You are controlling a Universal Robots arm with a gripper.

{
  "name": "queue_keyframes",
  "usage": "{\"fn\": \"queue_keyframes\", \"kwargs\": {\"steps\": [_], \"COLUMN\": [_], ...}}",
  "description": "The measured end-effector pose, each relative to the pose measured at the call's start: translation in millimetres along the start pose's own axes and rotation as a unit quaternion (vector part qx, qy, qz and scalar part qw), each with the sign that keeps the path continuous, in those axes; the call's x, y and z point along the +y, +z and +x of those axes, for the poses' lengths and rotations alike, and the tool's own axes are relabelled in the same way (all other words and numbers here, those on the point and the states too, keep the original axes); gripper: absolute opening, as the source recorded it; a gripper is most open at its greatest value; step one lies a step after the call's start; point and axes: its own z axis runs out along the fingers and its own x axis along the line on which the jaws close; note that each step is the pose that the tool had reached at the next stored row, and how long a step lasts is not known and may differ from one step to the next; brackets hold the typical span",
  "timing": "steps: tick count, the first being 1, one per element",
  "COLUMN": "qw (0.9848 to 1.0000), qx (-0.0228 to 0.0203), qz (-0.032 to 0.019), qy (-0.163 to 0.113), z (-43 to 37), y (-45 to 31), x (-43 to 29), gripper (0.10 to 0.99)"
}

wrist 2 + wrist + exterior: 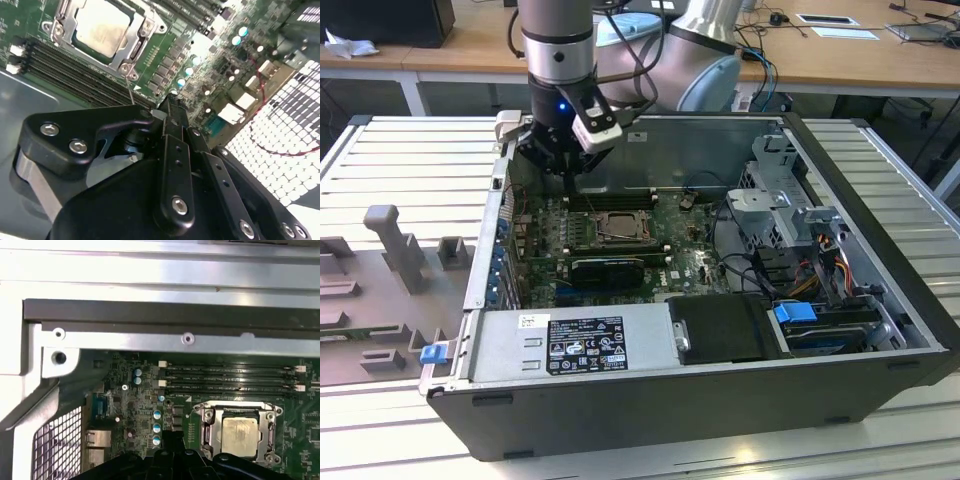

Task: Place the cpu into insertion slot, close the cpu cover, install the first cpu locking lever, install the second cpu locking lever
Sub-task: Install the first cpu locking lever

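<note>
- Lying flat and face up, the cpu [239, 434] sits in the insertion slot [618, 228] on the green motherboard [685, 262], inside the open computer case [720, 410].
- The chip is square, so it has no long axis. Its edges run in line with the long black memory slots [230, 377] just beside the socket.
- The cpu cover [207, 432] lies down over the chip. Its silvery frame borders all four sides, and the pale top shows through the cut-out.
- In the second wrist view the cpu [102, 27] and its cover [136, 46] appear at a slant, with the memory slots [70, 65] between them and the gripper [169, 104].
- The black fingers [176, 150] look pressed together at the tip, with nothing between them.
- The gripper [172, 439] hangs over the capacitor area of the board, near the socket but apart from it.
- In the exterior view the gripper [563, 172] is at the case's far wall, towards the exterior view's left. The same view shows the power supply [570, 342] along the near edge.
- Both wrist views show the perforated rear panel [280, 135].
</note>
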Motion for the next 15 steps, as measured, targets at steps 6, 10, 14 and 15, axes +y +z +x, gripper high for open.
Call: {"fn": "queue_keyframes", "kwargs": {"steps": [6, 10, 14, 15], "qw": [1.0, 1.0, 1.0, 1.0], "qx": [0.0, 0.0, 0.0, -0.0001], "qz": [0.0, 0.0, 0.0, -0.0001], "qy": [0.0, 0.0, 0.0, 0.0], "z": [-0.3, -3.9, -12.5, -13.7], "y": [3.9, 4.9, 5.3, 5.7], "x": [14.3, 17.0, 17.5, 17.5], "gripper": [0.106, 0.106, 0.106, 0.106]}}
